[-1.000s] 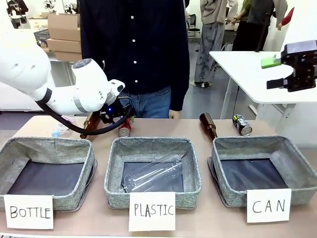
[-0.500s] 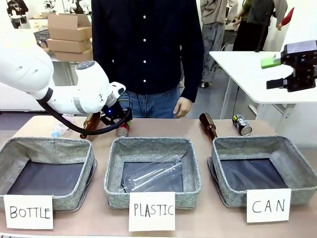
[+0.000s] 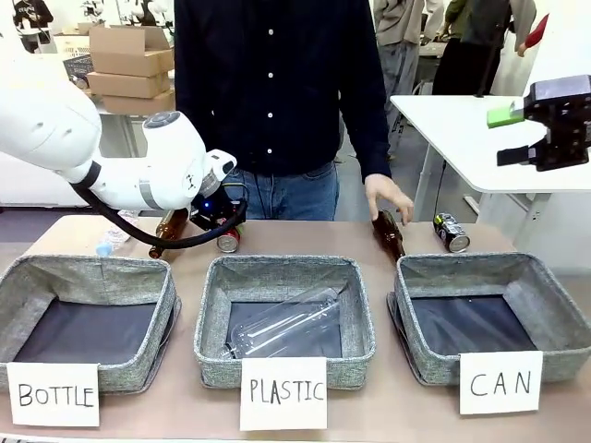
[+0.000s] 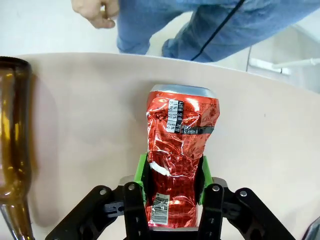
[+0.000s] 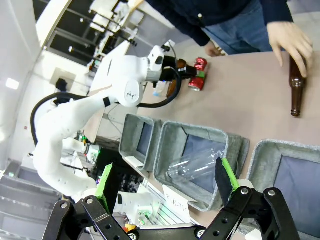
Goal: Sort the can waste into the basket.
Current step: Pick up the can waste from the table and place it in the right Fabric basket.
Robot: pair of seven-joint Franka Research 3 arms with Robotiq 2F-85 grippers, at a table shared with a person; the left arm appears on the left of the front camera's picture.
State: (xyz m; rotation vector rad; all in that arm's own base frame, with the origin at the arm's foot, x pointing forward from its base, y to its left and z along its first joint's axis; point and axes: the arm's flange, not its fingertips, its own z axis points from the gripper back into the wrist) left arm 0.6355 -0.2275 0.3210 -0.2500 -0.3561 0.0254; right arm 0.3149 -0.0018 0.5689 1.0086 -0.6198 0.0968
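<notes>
tabletop (image 4: 75,125): left end effector (image 4: 171,173) seemingly clamped on red can (image 4: 181,130) (on its side); right end effector (image 5: 165,175) apart.

Stacked cardboard boxes (image 3: 129,57), a white table (image 3: 457,138), seemingly an office

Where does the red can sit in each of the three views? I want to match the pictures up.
Front view: the red can lies on the table beyond the PLASTIC basket, at the left gripper.
Left wrist view: centre, crumpled, clamped between the green-padded fingers.
Right wrist view: upper middle, at the tip of the white arm.
Shared landmark: the brown bottle lying beside the can.
</notes>
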